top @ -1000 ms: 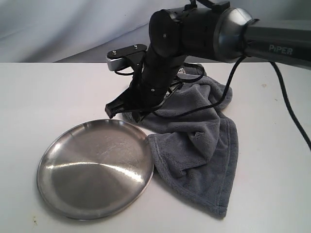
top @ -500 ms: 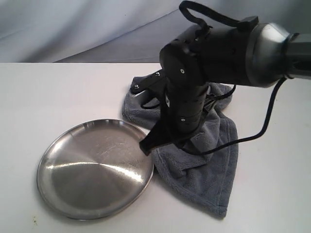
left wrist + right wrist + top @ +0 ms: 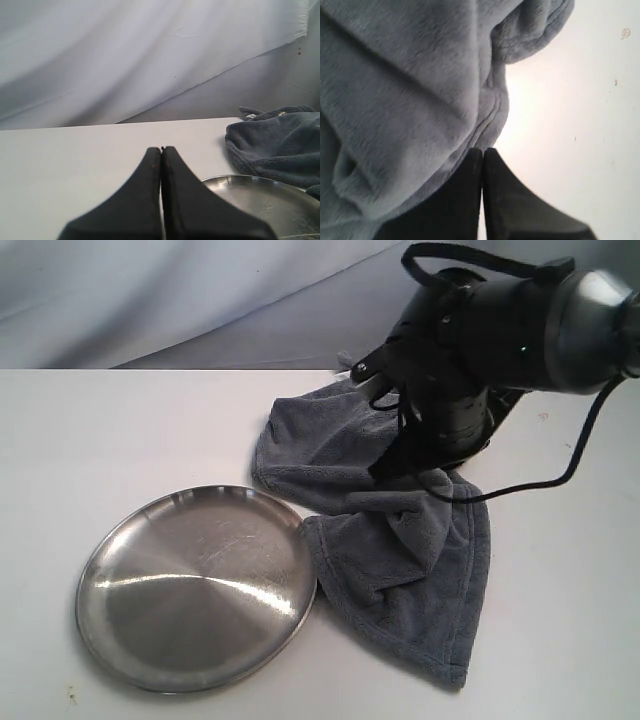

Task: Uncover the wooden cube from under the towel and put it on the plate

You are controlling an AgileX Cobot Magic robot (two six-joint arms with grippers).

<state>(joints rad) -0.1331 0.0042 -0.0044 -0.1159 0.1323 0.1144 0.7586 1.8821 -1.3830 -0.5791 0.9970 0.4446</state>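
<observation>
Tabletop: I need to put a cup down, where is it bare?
Bare table left of the towel, beyond the plate; more to the towel's right. Crowded where plate meets towel and the right gripper hangs over the towel.

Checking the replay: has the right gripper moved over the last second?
Yes. The right gripper swung rightward, away from the plate rim, and is now over the towel.

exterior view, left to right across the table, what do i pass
plate → towel; the right arm hangs over the towel's far part, so it has no clear place in the order
</observation>
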